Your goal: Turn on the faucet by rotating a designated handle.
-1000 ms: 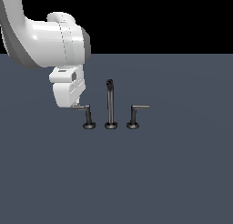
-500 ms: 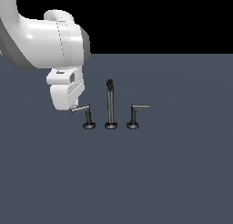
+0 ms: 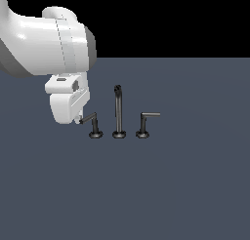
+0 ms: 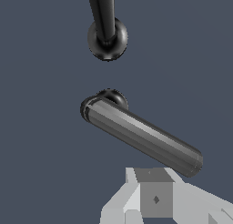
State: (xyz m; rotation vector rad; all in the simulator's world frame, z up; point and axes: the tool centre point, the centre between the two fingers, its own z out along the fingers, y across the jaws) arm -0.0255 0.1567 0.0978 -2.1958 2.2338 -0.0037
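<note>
Faucet (image 3: 117,112) of dark grey metal — tall thin spout, two L-shaped levers on round bases — stands on the flat slate-grey floor (image 3: 185,185). Its dark L-shaped lever handle (image 3: 92,121), at the exterior view's left, reaches from its post toward my white gripper (image 3: 79,120), which sits at the lever's free tip. From the wrist view I see the lever bar (image 4: 141,136) above a grey-white finger (image 4: 154,196); finger spacing — I cannot tell. The twin lever (image 3: 146,118) stands well apart.
</note>
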